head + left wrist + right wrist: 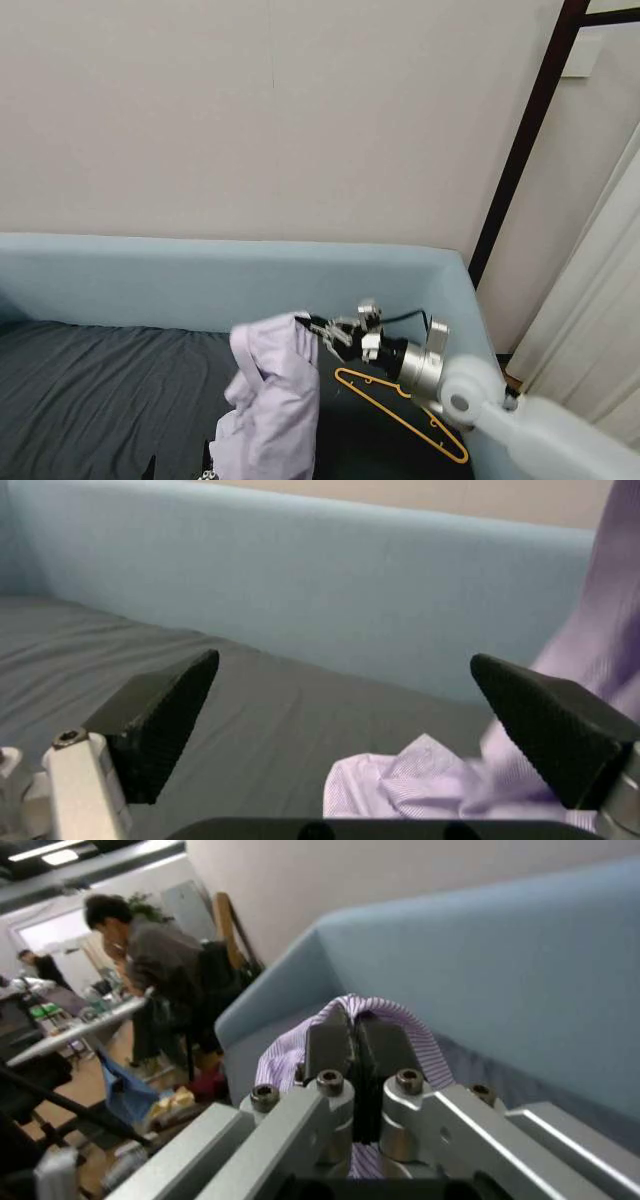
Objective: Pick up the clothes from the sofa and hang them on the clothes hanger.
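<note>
Nearest, low over the dark grey sofa seat (100, 390): left claw (342, 667), spread wide with nothing held, a crumpled fold of the lilac striped shirt (275, 400) just past its fingertips. Further in, right claw (318, 328) pinched tight on the shirt's upper edge (fabric looped over both fingertips), the rest hanging down to the seat. Beside that arm, flat on the cushion, an orange wire hanger (396, 414). Behind, the pale blue backrest (200, 280) and plain wall (250, 120).

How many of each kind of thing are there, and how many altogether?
Purple shirt: 1
Orange hanger: 1
Blue sofa: 1
End effectors: 2, the left end effector and the right end effector
Total: 5
</note>
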Tool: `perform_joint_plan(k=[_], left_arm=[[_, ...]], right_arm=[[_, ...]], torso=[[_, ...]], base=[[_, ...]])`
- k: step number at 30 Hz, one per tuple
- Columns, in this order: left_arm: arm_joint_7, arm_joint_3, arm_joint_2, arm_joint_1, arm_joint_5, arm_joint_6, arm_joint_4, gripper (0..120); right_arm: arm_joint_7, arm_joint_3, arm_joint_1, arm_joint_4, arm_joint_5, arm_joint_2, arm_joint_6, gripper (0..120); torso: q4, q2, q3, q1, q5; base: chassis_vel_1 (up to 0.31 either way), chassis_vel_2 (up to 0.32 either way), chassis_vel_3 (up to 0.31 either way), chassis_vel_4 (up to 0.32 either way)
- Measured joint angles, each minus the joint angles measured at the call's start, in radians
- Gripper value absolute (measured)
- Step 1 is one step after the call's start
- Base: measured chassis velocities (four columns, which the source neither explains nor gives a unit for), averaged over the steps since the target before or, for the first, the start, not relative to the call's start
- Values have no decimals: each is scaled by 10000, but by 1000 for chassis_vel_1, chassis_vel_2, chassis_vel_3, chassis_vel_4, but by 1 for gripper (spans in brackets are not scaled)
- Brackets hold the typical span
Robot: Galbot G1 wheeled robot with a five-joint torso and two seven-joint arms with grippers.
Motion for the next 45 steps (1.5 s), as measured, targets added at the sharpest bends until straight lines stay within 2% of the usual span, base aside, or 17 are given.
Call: perform_joint_plan(k=[1,4,8,15,17,19,21,22,25,27,28,32,33,37,39,42,45], left_arm=[[0,0,0,0,0,0,0,100],[-6,35,70,-55,5,59,104,100],[-10,167,133,-134,16,104,193,99],[-20,349,227,-271,18,168,261,99],[-23,396,265,-304,12,170,293,100],[-27,429,302,-337,-4,169,318,100],[-30,482,329,-372,-15,170,325,100],[-30,482,329,-372,-15,170,325,100],[-38,538,352,-400,-20,170,328,99],[-39,547,354,-408,-20,170,336,99],[-44,556,355,-411,-22,168,348,100],[-61,572,343,-412,-21,137,400,100],[-61,572,343,-412,-21,137,400,100],[-74,572,355,-451,-22,135,433,100],[-81,569,361,-463,-24,135,454,100],[-90,568,366,-471,-26,135,509,100],[-101,566,346,-470,-26,129,536,100]], right_arm=[[0,0,0,0,0,0,0,0],[-73,292,-959,-1319,-650,406,342,0],[-538,580,-1332,-2438,-1308,612,664,0],[-1337,970,-1221,-3515,-1740,412,789,0],[-1547,1099,-1191,-3896,-2256,245,855,0],[-1523,1286,-1248,-4202,-2982,108,990,7],[-856,1560,-1432,-4260,-4079,-65,986,15],[-856,1560,-1432,-4260,-4079,-65,986,15],[153,1960,-1837,-3679,-4891,-488,639,28],[610,2101,-1988,-3387,-4933,-627,490,31],[1171,2298,-2157,-3037,-4950,-755,266,38],[3696,3094,-2709,-1601,-4744,-1021,-1387,56],[3696,3094,-2709,-1601,-4744,-1021,-1387,56],[5485,3650,-3265,69,-4129,-1044,-2658,73],[5817,3665,-3373,481,-3970,-1020,-2915,77],[6968,3205,-3477,1543,-3489,-723,-3696,91],[7496,2675,-3357,1672,-3462,-405,-3904,98]], torso=[[0,0,0,0,0],[-4,1,-1,0,0],[-4,0,0,0,-1],[-2,0,-1,0,-2],[-2,0,0,0,-3],[-3,0,0,0,-1],[-3,0,0,0,0],[-3,0,0,0,0],[-5,0,0,0,-2],[-6,0,-1,-1,-2],[-5,1,0,-1,-1],[-2,0,0,0,-3],[-2,0,0,0,-3],[-3,1,0,0,-4],[-4,1,-1,-1,-5],[-3,1,-1,-1,-6],[-4,1,-1,-1,-4]], base=[[0,0,0,0],[0,0,0,0],[0,0,0,0],[0,0,0,0],[0,0,0,0],[0,0,0,0],[0,0,0,0],[0,0,0,0],[0,0,0,0],[0,0,0,0],[0,0,0,0],[0,0,0,0],[0,0,0,0],[0,0,0,0],[0,0,0,0],[0,0,0,0],[0,0,0,0]])
